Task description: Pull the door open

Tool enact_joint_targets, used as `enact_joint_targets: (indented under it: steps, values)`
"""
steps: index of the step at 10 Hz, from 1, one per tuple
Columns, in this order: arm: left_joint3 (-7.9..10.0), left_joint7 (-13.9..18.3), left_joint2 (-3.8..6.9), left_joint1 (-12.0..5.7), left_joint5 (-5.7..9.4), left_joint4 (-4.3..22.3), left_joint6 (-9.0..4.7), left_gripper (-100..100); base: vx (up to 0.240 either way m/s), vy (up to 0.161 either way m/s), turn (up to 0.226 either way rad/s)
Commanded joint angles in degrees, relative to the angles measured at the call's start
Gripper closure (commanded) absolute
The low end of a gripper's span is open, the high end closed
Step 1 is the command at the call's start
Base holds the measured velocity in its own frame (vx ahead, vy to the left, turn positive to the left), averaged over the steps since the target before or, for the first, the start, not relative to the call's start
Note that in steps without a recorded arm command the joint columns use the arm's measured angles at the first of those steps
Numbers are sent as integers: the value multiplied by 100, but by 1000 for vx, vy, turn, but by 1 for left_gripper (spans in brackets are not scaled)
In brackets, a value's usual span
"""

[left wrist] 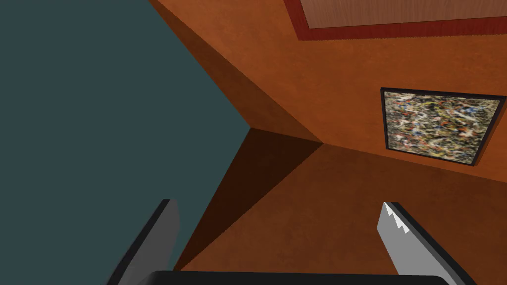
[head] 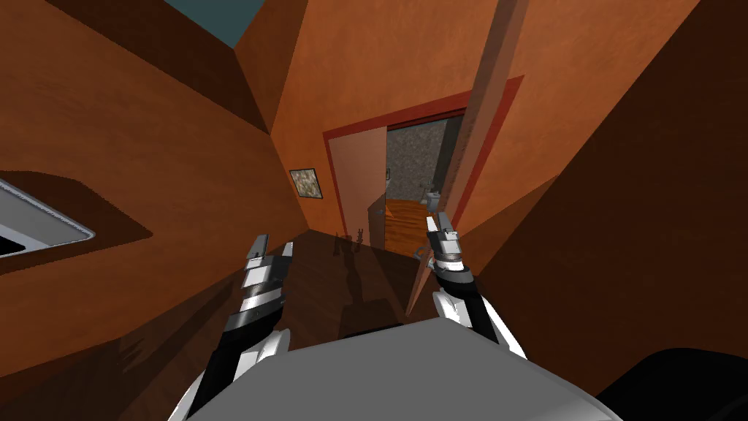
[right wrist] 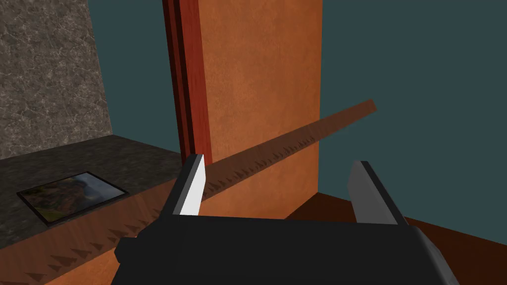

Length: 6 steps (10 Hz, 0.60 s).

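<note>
The door (head: pixel 473 124) stands ajar, seen edge-on as a thin brown slab slanting from the top centre of the head view down to its middle. The right hand (head: pixel 437 224) is just beside the door's lower edge, released, with nothing between its fingers. The left hand (head: pixel 272 245), left of centre and well apart from the door, is also released.

The head view is dim and warm: the far wall (head: pixel 409 66) is brightest, and the right wall (head: pixel 643 219) sinks into deep brown shade. Faint arm shadows lie on the dark floor (head: pixel 350 278). The wide lens splays the walls toward the corners. Nothing is blurred, but sawtooth jags mark the door (right wrist: pixel 297 141) and one finger (left wrist: pixel 396 237) of the left claw (left wrist: pixel 277 203).
</note>
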Motion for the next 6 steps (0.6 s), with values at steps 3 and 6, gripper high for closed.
enact_joint_targets:
  steps: [3, 6]
  values:
    - [-22, -93, 122, -182, 110, 447, -92, -100, 98, 21, -70]
    - [-41, -169, 200, -330, 201, 811, -169, -100, 152, 9, -65]
